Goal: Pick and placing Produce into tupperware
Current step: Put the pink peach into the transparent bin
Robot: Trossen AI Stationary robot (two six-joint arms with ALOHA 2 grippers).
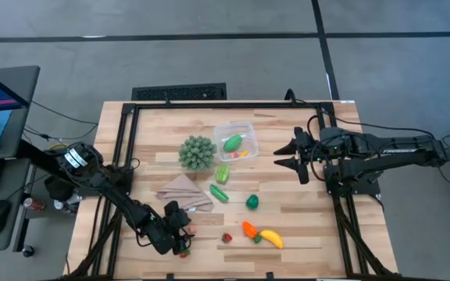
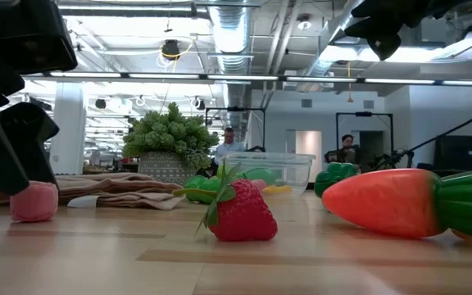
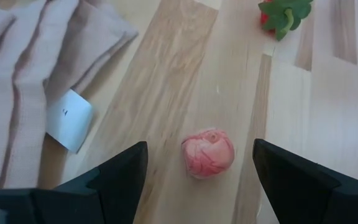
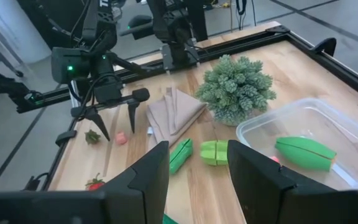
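While clear, tupperware holds green produce.

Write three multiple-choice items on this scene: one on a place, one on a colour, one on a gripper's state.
1. Where does the carrot lie?
A. beside the banana
B. inside the tupperware
C. on the cloth

2. What colour is the small ball between the left gripper fingers?
A. blue
B. pink
C. yellow

3. How does the left gripper stand?
A. shut on the ball
B. shut on the cloth
C. open

Key: 1 A, the high view shows them touching. 2 B, the left wrist view shows pink. 3 C, gaps show either side of the ball.
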